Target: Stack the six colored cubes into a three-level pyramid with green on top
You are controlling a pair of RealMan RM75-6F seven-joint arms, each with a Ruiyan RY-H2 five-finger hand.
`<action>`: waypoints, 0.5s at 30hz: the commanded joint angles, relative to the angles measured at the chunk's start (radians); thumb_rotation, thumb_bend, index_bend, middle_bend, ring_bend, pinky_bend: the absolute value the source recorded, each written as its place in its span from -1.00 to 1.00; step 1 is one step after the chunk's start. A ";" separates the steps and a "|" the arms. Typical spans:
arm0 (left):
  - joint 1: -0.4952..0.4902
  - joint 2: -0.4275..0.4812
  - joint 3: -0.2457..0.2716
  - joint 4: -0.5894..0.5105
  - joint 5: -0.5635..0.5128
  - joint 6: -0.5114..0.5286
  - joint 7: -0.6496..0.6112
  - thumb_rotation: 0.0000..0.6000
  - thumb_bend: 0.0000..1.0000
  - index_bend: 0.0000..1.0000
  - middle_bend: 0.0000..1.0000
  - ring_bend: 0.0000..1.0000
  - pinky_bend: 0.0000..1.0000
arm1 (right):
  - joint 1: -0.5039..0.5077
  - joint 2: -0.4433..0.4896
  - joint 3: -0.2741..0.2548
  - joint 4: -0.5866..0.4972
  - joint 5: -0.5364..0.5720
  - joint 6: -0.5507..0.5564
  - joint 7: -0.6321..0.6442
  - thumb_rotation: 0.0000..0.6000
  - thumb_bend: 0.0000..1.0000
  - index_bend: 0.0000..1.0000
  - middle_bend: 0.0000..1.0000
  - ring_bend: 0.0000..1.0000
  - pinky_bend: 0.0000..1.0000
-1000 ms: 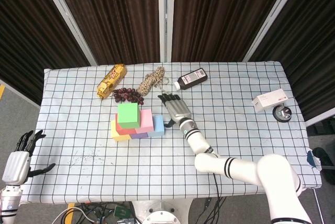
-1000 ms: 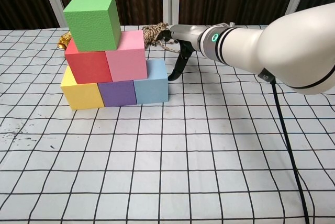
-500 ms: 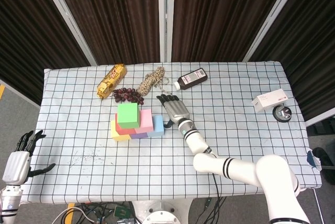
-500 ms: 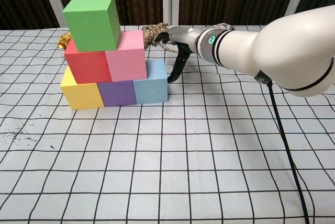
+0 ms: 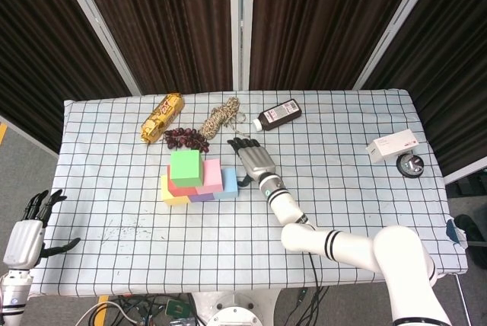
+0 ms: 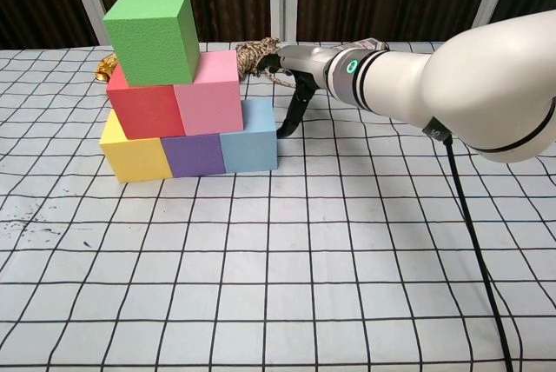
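Green tops the stack: the green cube sits on the red cube and the pink cube, turned slightly askew and resting more over the red one. Below them the yellow cube, the purple cube and the blue cube stand in a row, touching side by side, on the checked cloth of the bench. In the head view the pyramid stands left of the bench's middle.

The right robot hand lies just beside the blue cube, on its right, palm down with fingers stretched forward and slightly apart, holding nothing; its thumb angles down to the cloth close to the blue cube's side, though contact cannot be told. The left robot hand hangs off the bench's near left corner, fingers spread and empty.

Behind the stack lie a bunch of dark grapes, a gold snack packet, a coil of rope and a dark bottle. A white box rests near the far right edge.
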 commanded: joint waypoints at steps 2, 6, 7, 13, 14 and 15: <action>0.000 0.000 0.000 0.000 0.000 0.000 0.001 1.00 -1.00 -0.89 -0.63 -1.00 -0.91 | 0.000 -0.001 0.002 0.001 -0.001 -0.001 0.000 1.00 -0.81 -1.00 -0.98 -1.00 -1.00; 0.000 0.000 0.000 0.000 0.000 -0.001 0.000 1.00 -1.00 -0.89 -0.63 -1.00 -0.91 | -0.001 -0.002 0.000 0.003 0.000 -0.003 -0.004 1.00 -0.81 -1.00 -0.98 -1.00 -1.00; 0.000 0.000 0.000 0.001 0.000 -0.001 -0.001 1.00 -1.00 -0.89 -0.63 -1.00 -0.91 | 0.000 -0.002 0.000 0.003 0.001 -0.004 -0.005 1.00 -0.81 -1.00 -0.98 -1.00 -1.00; 0.000 -0.001 0.001 0.002 0.000 -0.001 -0.002 1.00 -1.00 -0.89 -0.63 -1.00 -0.91 | -0.002 0.004 0.001 -0.001 0.005 0.002 -0.013 1.00 -0.81 -1.00 -0.98 -1.00 -1.00; 0.000 -0.001 0.001 0.002 0.000 -0.002 -0.003 1.00 -1.00 -0.89 -0.63 -1.00 -0.91 | -0.003 0.008 0.000 -0.004 0.006 0.003 -0.015 1.00 -0.81 -1.00 -0.98 -1.00 -1.00; 0.000 -0.002 0.001 0.003 0.000 -0.002 -0.003 1.00 -1.00 -0.89 -0.63 -1.00 -0.91 | -0.004 0.011 0.000 -0.007 0.008 0.004 -0.017 1.00 -0.81 -1.00 -0.99 -1.00 -1.00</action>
